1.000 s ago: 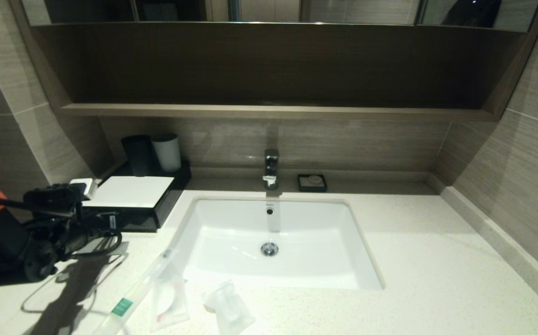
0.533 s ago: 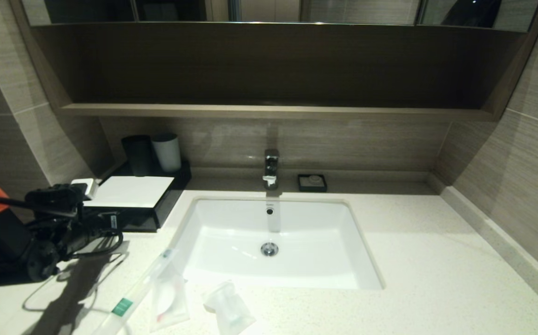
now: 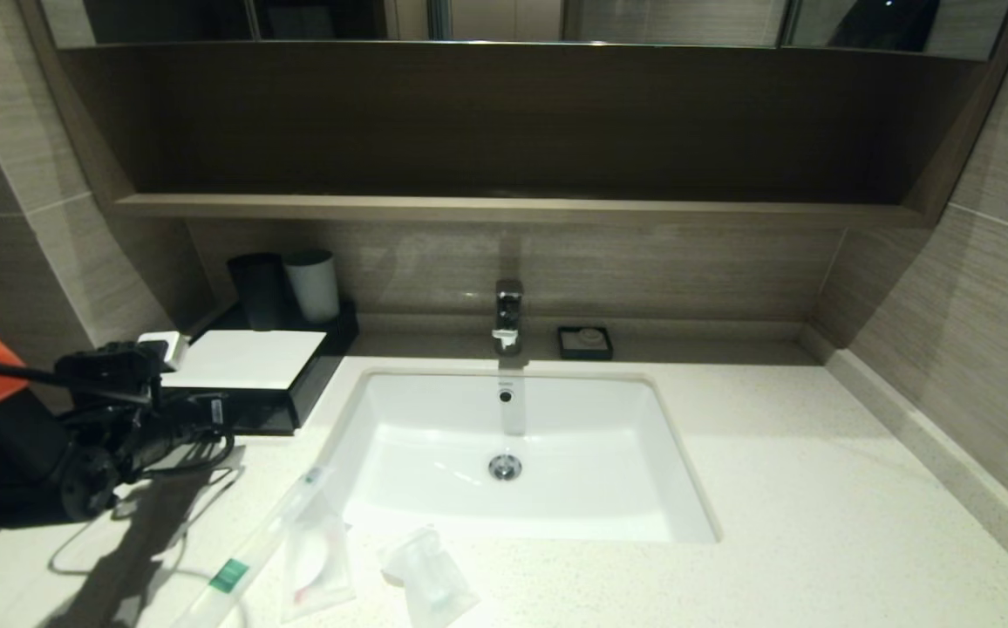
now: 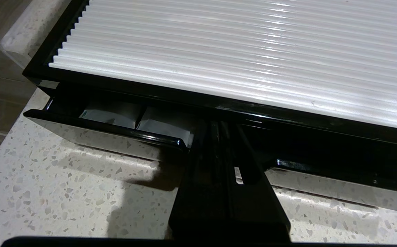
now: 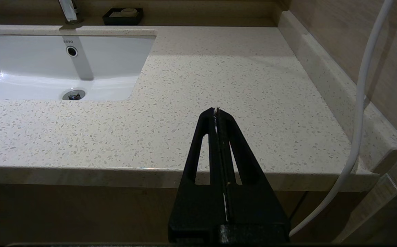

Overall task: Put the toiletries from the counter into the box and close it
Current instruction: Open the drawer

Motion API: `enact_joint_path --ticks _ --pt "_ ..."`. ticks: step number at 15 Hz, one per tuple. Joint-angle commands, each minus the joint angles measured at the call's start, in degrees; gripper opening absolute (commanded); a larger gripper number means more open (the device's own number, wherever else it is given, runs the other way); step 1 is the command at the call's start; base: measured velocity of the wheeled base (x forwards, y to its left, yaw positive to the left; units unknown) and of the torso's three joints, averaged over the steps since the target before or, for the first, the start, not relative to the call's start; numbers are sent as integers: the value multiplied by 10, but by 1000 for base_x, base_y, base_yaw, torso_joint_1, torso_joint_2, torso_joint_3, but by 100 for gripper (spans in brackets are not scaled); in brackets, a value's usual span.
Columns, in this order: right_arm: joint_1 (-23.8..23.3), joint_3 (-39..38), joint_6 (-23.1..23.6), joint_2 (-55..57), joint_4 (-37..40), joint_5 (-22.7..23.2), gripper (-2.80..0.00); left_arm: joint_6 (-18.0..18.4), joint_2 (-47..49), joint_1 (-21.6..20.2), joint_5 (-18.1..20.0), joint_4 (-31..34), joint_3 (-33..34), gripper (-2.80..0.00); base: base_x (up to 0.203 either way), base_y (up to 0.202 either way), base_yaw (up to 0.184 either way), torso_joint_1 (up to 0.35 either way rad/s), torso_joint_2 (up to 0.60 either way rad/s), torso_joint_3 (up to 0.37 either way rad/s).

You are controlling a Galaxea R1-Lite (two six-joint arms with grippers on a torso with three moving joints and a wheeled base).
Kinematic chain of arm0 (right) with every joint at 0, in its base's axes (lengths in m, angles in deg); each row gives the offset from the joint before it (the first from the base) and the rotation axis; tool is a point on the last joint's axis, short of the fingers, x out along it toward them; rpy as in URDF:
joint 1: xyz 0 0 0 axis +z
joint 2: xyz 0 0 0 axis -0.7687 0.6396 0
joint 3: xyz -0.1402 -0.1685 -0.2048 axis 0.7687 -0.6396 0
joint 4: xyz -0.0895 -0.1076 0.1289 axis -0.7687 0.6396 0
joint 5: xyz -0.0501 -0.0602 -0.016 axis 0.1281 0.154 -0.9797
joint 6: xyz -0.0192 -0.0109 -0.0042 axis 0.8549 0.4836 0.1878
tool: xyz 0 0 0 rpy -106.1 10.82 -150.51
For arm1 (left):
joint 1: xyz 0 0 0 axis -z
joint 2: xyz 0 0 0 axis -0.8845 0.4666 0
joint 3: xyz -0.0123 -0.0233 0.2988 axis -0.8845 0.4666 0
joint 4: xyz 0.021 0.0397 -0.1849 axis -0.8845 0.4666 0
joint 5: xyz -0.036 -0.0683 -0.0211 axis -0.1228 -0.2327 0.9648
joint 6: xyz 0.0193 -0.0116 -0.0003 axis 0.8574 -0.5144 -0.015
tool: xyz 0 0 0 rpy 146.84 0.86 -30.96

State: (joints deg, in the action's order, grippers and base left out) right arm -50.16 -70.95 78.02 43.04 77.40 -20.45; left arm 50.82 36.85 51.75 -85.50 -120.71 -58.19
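Left gripper fingers pressed together, low; right gripper closed, parked.

Box sits at the desk's left rear, drawer pulled slightly out at its front, packets inside it. Two cups stand behind the box against the wall. Left pincer is right at the drawer front, fingers pressed together. Sink lies in the middle, tap behind it, soap dish just right of the tap. Three toiletry packets lie on the desk in front of the sink's left corner. Right pincer hangs at the desk's right front edge, fingers together.
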Motion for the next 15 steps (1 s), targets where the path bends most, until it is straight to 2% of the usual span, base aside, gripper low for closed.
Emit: enact_joint_path --ticks 1,15 --pt "0 -1 0 0 0 0 -280 0 6 0 0 -4 -4 -280 0 0 0 0 0 0" --pt "0 -1 0 0 0 0 -280 0 11 1 0 -4 -6 -280 0 0 0 0 0 0"
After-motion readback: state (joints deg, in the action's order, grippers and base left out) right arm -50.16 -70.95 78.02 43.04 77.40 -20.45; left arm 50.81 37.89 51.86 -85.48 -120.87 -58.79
